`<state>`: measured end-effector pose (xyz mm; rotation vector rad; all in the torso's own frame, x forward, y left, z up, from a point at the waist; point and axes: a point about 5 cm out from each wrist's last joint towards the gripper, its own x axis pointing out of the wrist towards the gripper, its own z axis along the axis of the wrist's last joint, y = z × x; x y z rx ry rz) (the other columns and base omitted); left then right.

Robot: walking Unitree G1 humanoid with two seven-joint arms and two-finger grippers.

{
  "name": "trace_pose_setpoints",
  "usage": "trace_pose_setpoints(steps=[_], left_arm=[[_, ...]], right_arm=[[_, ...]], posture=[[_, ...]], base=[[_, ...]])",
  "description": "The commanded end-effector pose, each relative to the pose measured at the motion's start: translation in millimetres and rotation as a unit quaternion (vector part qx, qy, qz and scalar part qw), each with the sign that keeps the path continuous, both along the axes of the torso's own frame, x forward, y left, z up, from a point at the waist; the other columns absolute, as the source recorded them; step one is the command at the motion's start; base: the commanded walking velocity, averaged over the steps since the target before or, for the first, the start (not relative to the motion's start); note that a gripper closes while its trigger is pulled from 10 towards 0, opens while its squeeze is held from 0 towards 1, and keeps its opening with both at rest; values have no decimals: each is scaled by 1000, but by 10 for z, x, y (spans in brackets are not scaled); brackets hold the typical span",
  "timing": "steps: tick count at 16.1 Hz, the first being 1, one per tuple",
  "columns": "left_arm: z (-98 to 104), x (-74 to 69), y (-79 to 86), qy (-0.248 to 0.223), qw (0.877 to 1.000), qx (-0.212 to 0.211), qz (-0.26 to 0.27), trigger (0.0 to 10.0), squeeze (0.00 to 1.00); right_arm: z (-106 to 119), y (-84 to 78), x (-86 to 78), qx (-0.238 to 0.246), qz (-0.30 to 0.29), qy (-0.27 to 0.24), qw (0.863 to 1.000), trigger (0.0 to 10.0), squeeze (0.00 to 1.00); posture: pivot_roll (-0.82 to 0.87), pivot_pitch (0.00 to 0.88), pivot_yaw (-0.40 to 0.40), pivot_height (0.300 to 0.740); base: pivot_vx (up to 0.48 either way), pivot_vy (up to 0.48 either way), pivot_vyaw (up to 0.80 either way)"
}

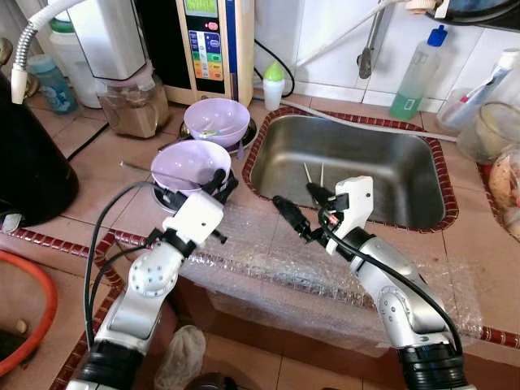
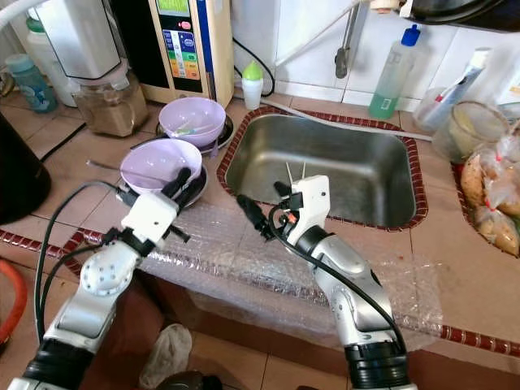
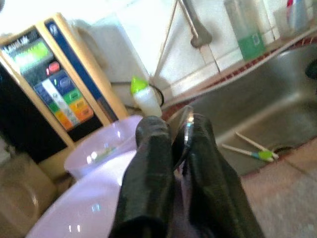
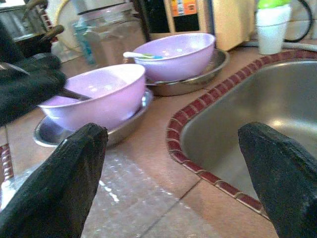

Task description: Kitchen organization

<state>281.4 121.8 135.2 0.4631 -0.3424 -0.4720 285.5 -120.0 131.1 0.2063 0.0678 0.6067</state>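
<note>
Two lilac bowls sit on metal plates left of the sink. The near bowl [image 1: 188,165] has a thin metal spoon [image 1: 154,171] lying across it. My left gripper [image 1: 219,180] is at this bowl's right rim, shut on the spoon's end [image 3: 184,131]. The far bowl [image 1: 216,120] holds a small white spoon [image 4: 141,55]. My right gripper [image 1: 302,207] hovers open at the sink's front edge, with nothing between its fingers. A pair of chopsticks [image 1: 313,173] lies in the sink.
Bubble wrap [image 1: 268,260] covers the counter's front edge. At the back stand a water appliance [image 1: 211,45], a brown jar [image 1: 134,106], a green-capped bottle [image 1: 274,85] and a soap bottle [image 1: 414,73]. A black vessel [image 1: 28,162] is at far left, bagged food [image 2: 487,203] at right.
</note>
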Motion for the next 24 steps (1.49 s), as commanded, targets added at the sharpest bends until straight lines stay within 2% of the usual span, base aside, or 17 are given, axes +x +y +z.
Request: trace_pose_setpoints(steps=[1,2,3,5,8,9,11,12,16,18,19,22,24], left_arm=[[146,-33,-45,-57,997,35,-30,0,0],[202,-41,-60,-66,997,30,-34,0,0],[228,-43,-68,-70,997,28,-36,0,0],[346,-9,-92,-80,996,16,-39,0,0],[629,58,-98,-120,992,6,-42,0,0],[786,95,-117,-130,990,-10,-48,0,0],[868,155,-191,-82,992,-59,-77,0,0],[857,186,-301,-16,987,-101,-124,0,0],[776,230,-415,53,979,-106,-164,0,0],[745,266,-443,69,977,-117,-163,0,0],[727,281,-473,74,976,-118,-166,0,0],[726,283,-525,82,974,-113,-177,0,0],[677,267,-561,96,972,-109,-186,0,0]], right_arm=[[47,-104,102,32,-37,8,999,10000,0],[97,-150,155,62,-58,4,996,10000,0],[115,-163,173,73,-66,3,995,10000,0],[178,-181,231,67,-80,-22,994,10000,0],[194,-184,265,18,-83,-57,995,10000,0],[199,-186,267,-18,-83,-79,993,10000,0],[201,-213,285,-57,-97,-103,988,10000,0],[221,-252,325,-126,-119,-145,974,10000,0],[261,-353,410,-157,-165,-172,958,10000,0],[259,-297,404,-129,-132,-167,969,10000,0],[215,-159,348,-128,-55,-162,977,10000,0],[205,-80,323,-131,3,-163,978,10000,0],[242,-76,354,-145,13,-177,973,10000,0]], posture=[[-10,0,38,740],[-10,0,38,740],[-10,0,38,740],[-5,0,40,740],[0,0,39,740],[2,0,37,740],[4,0,34,740],[5,0,33,740],[-3,0,40,740],[-7,0,44,740],[-9,0,45,740],[-11,0,45,740],[-12,2,45,740]], base=[[0,0,0],[0,0,0],[0,0,0],[0,0,0],[0,0,0],[0,0,0],[0,0,0],[0,0,0],[0,0,0],[0,0,0],[0,0,0],[0,0,0],[0,0,0]])
